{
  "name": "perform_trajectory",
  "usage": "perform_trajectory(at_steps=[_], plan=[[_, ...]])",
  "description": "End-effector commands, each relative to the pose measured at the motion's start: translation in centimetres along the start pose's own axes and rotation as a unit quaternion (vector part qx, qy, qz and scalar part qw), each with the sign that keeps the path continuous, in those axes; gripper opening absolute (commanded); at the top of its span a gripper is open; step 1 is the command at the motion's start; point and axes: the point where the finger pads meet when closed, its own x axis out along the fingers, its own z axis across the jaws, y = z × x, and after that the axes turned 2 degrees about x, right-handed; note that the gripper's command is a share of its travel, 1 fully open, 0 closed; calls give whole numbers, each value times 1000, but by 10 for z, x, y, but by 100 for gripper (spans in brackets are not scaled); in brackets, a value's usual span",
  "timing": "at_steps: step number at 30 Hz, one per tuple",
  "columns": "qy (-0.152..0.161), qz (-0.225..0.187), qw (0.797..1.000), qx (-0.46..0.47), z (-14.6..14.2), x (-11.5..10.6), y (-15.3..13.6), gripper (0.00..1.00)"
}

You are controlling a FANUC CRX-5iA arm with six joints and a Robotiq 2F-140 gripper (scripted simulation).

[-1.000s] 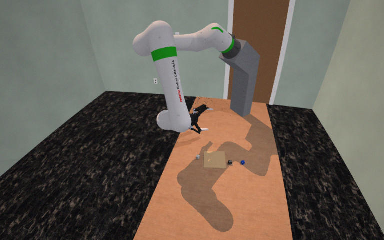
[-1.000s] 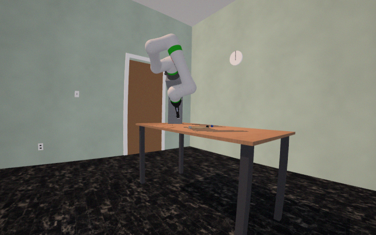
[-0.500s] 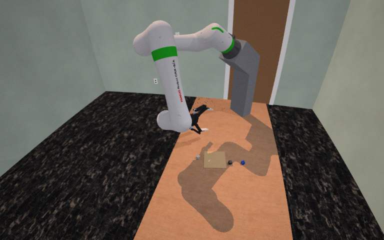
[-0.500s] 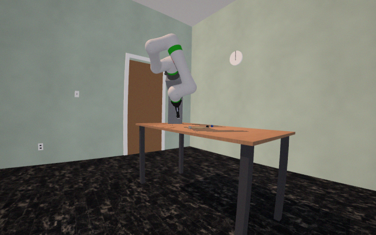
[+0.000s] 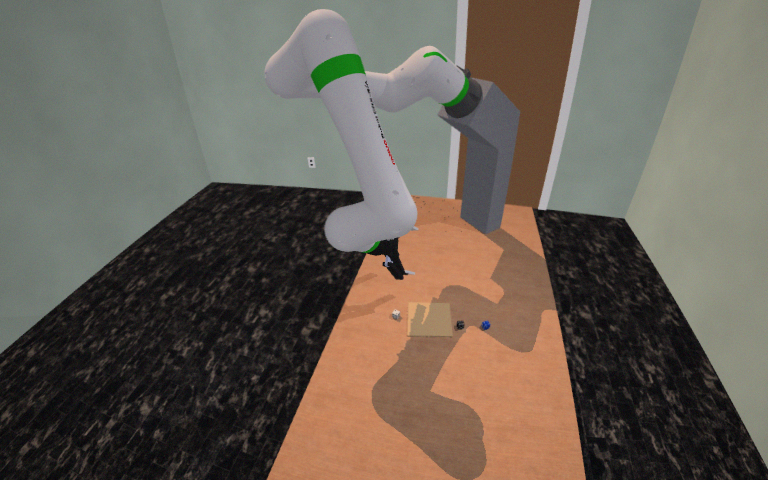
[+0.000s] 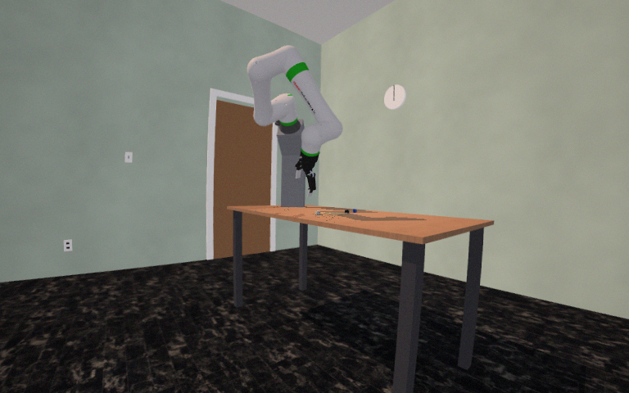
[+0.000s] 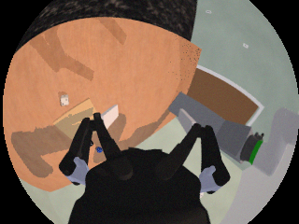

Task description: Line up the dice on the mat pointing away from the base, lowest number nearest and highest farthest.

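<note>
White die (image 5: 395,314) (image 6: 317,213) (image 7: 64,100), black die (image 5: 460,324) (image 6: 346,211) (image 7: 92,144), blue die (image 5: 485,324) (image 6: 355,210) (image 7: 99,149) beside mat (image 5: 429,328) (image 7: 75,122)

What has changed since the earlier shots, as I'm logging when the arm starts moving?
The arm has swung, bringing the open gripper toward the mat. Nothing was grasped or released. The white die, black die, blue die and mat stayed put.
</note>
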Motion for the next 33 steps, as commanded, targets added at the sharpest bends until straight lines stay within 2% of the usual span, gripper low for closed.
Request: perform_trajectory(at_steps=[1, 4, 5, 11, 12, 13, 16, 17, 19, 20, 22, 23, 25, 26, 28, 29, 32, 33], plan=[[46, 49, 996, -55, -15, -17, -2, 100], [61, 63, 993, -75, -21, -23, -4, 100], [81, 84, 988, -102, -28, -31, -5, 100], [135, 138, 965, -177, -49, -55, -10, 100], [136, 139, 965, -178, -49, -55, -10, 100], [151, 155, 955, -200, -56, -62, -11, 100], [158, 161, 952, -209, -58, -65, -12, 100], [176, 182, 939, -232, -66, -73, -11, 100], [176, 182, 939, -232, -66, -73, -11, 100], [193, 201, 926, -255, -72, -81, -11, 100], [193, 201, 926, -255, -72, -81, -11, 100], [209, 217, 913, -275, -79, -88, -11, 100], [209, 217, 913, -275, -79, -88, -11, 100], [223, 231, 900, -295, -85, -95, -12, 100], [223, 231, 900, -295, -85, -95, -12, 100], [235, 244, 888, -311, -91, -101, -14, 100], [235, 244, 888, -311, -91, -101, -14, 100], [246, 255, 877, -326, -96, -106, -14, 100]])
